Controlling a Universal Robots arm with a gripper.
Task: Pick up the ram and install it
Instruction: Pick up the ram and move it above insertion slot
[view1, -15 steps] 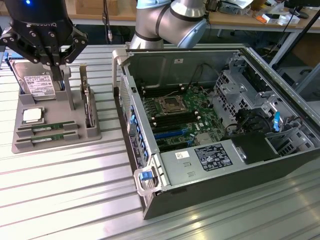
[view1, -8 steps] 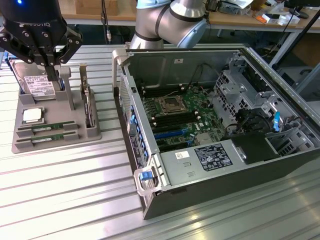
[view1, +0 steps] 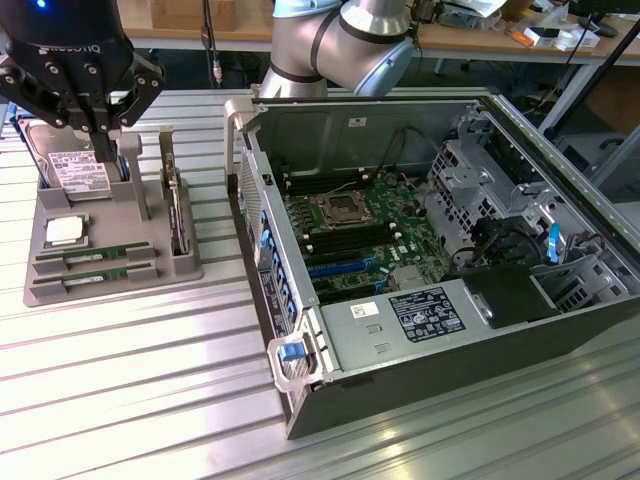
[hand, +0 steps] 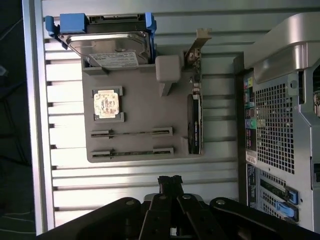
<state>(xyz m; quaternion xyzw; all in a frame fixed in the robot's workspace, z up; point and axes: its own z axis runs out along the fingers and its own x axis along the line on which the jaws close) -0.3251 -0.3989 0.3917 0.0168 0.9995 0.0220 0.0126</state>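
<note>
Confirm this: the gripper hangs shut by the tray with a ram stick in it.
One thing is wrong: the gripper hangs shut by the tray, but with nothing in it. The wrist view shows its closed fingertips bare, and the ram stick nearer the CPU and the second ram stick both lie in the tray's slots.

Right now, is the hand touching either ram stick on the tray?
Apart. In the wrist view the hand, shut and empty, shows against the bare table, a strip of which lies between its tips and the nearer ram stick.
</note>
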